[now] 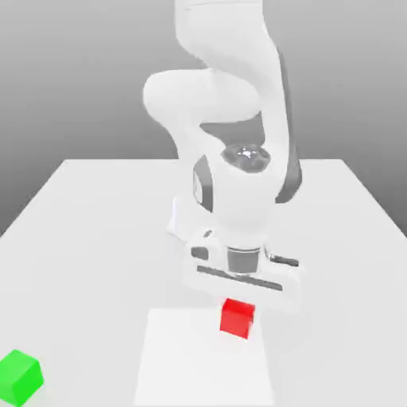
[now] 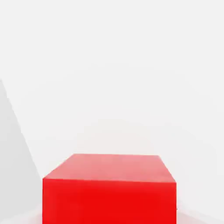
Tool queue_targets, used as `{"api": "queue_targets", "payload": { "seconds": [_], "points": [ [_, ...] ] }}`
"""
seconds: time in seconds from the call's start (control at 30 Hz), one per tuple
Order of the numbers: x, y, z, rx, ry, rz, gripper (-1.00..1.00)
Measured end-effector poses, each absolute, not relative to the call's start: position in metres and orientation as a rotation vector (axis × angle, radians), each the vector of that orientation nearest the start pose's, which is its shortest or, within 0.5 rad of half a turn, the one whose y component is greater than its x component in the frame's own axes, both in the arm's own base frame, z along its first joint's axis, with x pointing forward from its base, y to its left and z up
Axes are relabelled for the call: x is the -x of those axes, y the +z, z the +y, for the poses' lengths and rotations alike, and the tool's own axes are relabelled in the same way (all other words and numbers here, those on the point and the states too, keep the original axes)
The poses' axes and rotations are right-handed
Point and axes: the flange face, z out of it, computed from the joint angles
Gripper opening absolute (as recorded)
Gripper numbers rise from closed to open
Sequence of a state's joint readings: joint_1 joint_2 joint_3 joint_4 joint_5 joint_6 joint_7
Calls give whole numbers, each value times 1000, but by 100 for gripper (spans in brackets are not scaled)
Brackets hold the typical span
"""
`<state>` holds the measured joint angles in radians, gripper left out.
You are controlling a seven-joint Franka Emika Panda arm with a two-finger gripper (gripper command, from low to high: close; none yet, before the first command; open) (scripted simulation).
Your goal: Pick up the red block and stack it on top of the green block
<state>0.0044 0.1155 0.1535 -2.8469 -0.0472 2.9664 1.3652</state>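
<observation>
Hanging low over the white worktop [image 1: 95,215], the arm's hand sits directly above the red block [image 1: 237,317], fingers [image 1: 238,298] drawn together on it. Red block rests on a paler square patch [image 1: 183,358] of the worktop. Green block [image 1: 19,376] lies well apart, toward the exterior view's left.

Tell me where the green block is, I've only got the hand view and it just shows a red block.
Observer: The green block sits on the table near the exterior view's lower left corner, well apart from the red block.
Operator: Anything on top of it?
Observer: No, its top is bare.
Operator: Where's the red one, then?
Observer: At the far right corner of a brighter white square patch, directly under the arm.
</observation>
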Motion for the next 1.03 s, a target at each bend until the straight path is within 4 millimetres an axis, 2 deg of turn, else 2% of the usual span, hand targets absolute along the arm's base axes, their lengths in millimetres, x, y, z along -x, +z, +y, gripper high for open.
{"api": "queue_targets", "payload": {
  "seconds": [0.2,0.27,0.4,0.57,0.67,0.77,0.83,0.9,0.93,1.03],
  "points": [
    [-349,205,61,2627,0,1716,-100],
    [-367,212,39,2520,10,1854,-100],
    [-412,224,-19,2226,34,2166,-100],
    [-453,234,-116,1802,43,2524,-100],
    [-465,239,-182,1533,32,2707,-100],
    [-465,245,-255,1241,9,2875,-100],
    [-464,226,-274,1167,1,2912,-100],
    [-463,198,-278,1148,-1,2922,-100],
    [-463,188,-279,1145,-2,2923,100],
    [-463,188,-279,1145,-2,2923,100]
  ]
}}
